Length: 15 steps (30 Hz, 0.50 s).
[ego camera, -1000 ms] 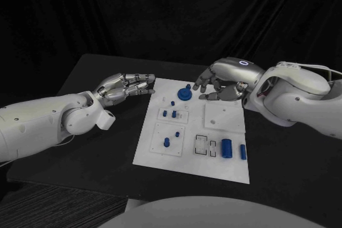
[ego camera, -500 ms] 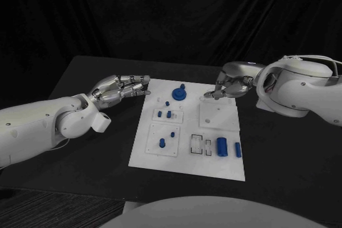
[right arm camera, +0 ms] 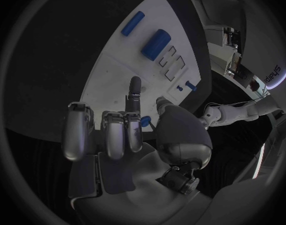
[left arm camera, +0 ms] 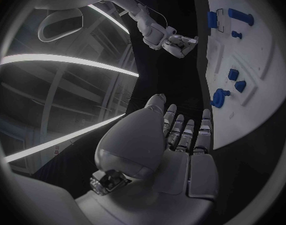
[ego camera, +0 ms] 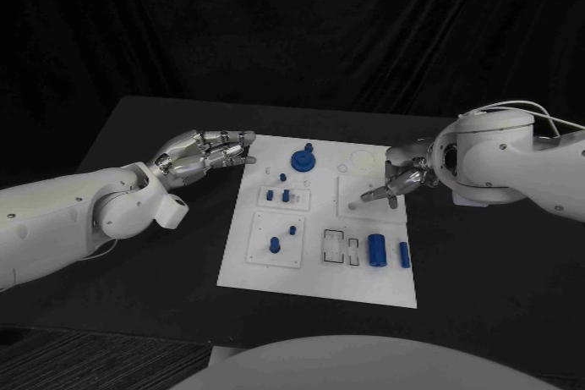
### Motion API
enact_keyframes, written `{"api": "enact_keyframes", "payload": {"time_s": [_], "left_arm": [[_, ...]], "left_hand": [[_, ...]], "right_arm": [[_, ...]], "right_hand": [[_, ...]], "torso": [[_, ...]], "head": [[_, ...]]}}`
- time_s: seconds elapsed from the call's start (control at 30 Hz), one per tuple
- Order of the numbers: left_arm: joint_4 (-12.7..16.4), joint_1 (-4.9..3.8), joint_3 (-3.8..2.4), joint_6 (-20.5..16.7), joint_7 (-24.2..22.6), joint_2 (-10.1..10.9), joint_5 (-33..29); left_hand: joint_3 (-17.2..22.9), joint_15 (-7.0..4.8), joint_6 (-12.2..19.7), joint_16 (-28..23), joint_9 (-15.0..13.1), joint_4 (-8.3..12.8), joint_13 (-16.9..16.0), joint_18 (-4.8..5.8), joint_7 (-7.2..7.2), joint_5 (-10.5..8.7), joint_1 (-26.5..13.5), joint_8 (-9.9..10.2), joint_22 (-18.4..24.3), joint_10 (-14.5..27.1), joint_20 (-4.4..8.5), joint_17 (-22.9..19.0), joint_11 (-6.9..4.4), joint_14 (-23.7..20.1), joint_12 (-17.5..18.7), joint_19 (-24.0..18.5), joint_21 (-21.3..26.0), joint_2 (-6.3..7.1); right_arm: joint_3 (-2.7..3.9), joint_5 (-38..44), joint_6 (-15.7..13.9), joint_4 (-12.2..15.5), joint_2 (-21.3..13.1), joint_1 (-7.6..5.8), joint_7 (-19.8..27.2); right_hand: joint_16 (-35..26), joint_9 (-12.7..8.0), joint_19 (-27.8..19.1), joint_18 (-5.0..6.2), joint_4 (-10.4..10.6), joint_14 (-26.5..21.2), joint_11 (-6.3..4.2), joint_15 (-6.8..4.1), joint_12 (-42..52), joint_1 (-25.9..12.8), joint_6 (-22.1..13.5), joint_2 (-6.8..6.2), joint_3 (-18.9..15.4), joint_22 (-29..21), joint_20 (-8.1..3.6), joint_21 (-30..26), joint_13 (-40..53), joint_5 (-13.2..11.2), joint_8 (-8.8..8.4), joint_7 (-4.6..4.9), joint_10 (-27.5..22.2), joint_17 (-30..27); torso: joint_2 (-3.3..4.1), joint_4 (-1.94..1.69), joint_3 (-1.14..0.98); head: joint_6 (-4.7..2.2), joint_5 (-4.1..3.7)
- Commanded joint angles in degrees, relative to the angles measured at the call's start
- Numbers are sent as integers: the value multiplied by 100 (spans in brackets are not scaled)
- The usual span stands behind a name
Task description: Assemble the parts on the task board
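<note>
Both hands empty beside the task board [ego camera: 319, 276].

Two blue cylinders [ego camera: 377, 249] lay at the board's near right; the right hand [ego camera: 402, 180] hovered curled over its right edge, and the left hand [ego camera: 207, 151] hung slack, fingers together, off its far left corner near the round blue part [ego camera: 301, 161].

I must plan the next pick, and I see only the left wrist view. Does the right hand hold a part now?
Observer: No. In the right wrist view the right hand holds nothing; one finger stretches toward the task board, and the others are curled in.
Operator: Over which place of the board is it?
Observer: In the head view it is over the square inset plate on the board's right side.
</note>
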State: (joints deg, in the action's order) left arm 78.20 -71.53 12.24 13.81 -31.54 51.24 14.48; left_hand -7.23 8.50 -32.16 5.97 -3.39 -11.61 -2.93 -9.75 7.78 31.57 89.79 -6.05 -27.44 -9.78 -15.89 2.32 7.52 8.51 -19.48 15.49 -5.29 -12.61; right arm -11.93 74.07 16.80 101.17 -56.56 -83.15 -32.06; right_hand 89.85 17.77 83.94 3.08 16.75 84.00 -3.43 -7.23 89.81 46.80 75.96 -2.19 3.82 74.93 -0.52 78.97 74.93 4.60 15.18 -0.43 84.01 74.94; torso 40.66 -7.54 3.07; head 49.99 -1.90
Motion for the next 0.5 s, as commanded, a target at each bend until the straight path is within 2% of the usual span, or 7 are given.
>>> {"api": "enact_keyframes", "payload": {"time_s": [0.03,0.23,0.33,0.5], "left_arm": [[10,8,-5,84,-66,-15,-31],[9,9,-5,84,-69,-27,-31],[9,9,-5,84,-69,-29,-31],[7,11,-5,92,-57,-33,-31]], "left_hand": [[46,10,-31,28,-8,2,-6,-66,4,18,39,-31,7,-42,0,-4,-14,23,-20,24,-29,-9],[53,10,-31,27,-8,7,-6,-66,5,19,42,-31,8,-44,0,-5,-11,22,-19,24,-29,-10],[53,10,-31,27,-8,7,-6,-66,5,19,42,-31,8,-44,0,-5,-11,22,-19,24,-29,-10],[62,11,-32,27,-8,12,-6,-66,6,21,45,-32,13,-47,-1,-5,-7,21,-21,22,-28,-11]], "right_arm": [[2,-234,560,30,-11,55,-430],[1,-266,622,50,-36,155,-478],[1,-270,606,68,-45,208,-484],[1,-279,560,123,-54,321,-487]], "right_hand": [[15,3,205,-52,2,600,-36,-30,19,-83,7,0,28,1173,-50,-70,1507,-33,-52,13,599,1506],[15,2,193,-45,-1,600,-35,-31,19,-109,1,7,40,1164,-50,-99,1507,-35,-69,16,599,1506],[15,-6,167,-31,-20,600,-25,-26,19,-80,-36,3,85,1144,-47,-156,1507,24,-126,30,599,1506],[-52,-27,-42,89,-37,572,-23,27,19,51,-161,-30,156,971,-8,-718,1507,202,-267,55,599,1385]], "torso": [[-9,-13,15],[-16,-6,16],[-17,-5,8],[-15,0,5]], "head": [[1,-9],[1,-23],[1,-26],[1,-39]]}}
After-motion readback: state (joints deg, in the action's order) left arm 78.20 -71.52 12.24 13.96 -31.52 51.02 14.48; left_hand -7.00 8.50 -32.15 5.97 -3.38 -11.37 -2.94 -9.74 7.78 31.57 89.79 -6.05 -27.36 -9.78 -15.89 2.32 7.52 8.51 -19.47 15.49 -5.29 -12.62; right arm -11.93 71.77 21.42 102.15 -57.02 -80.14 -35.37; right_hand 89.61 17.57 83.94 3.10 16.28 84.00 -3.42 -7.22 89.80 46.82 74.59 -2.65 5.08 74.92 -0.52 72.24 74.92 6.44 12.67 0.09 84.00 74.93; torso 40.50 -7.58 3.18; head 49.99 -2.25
